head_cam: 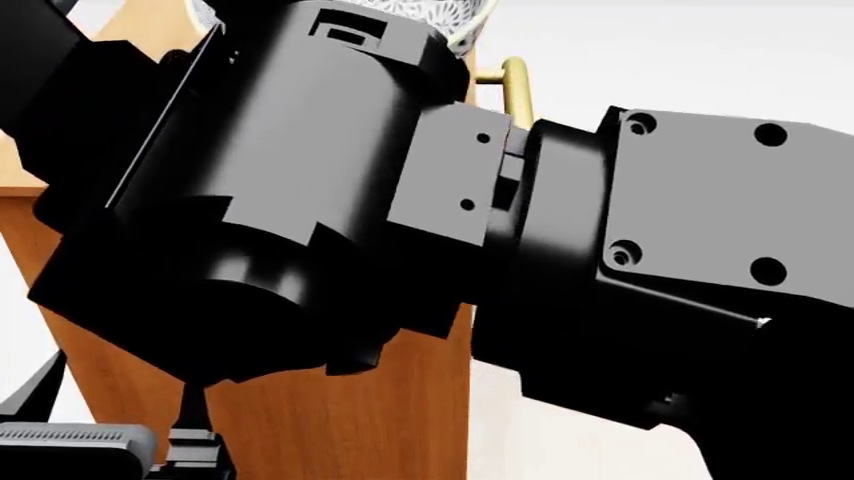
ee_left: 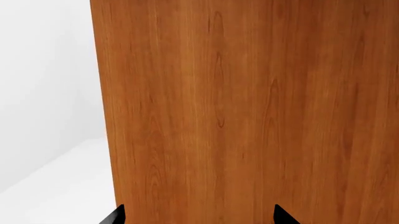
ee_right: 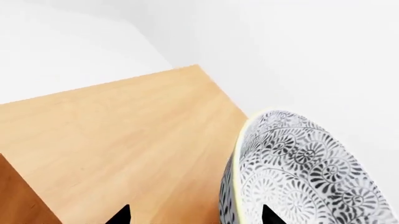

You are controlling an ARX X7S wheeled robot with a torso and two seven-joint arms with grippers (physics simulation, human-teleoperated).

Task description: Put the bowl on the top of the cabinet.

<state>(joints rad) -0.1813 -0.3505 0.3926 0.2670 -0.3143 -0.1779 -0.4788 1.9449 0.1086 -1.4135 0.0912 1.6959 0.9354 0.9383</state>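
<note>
Right wrist view: bowl (ee_right: 299,172) tilted on edge over the cabinet (ee_right: 124,140) top.
Right pincer (ee_right: 196,215) seemingly pinched its rim; left pincer (ee_left: 199,215) stood spread, facing the cabinet's side.

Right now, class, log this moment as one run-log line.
bowl: by right fingers, above cabinet top | contact: cannot tell | left gripper: open, facing cabinet side | placed: cannot tell
</note>
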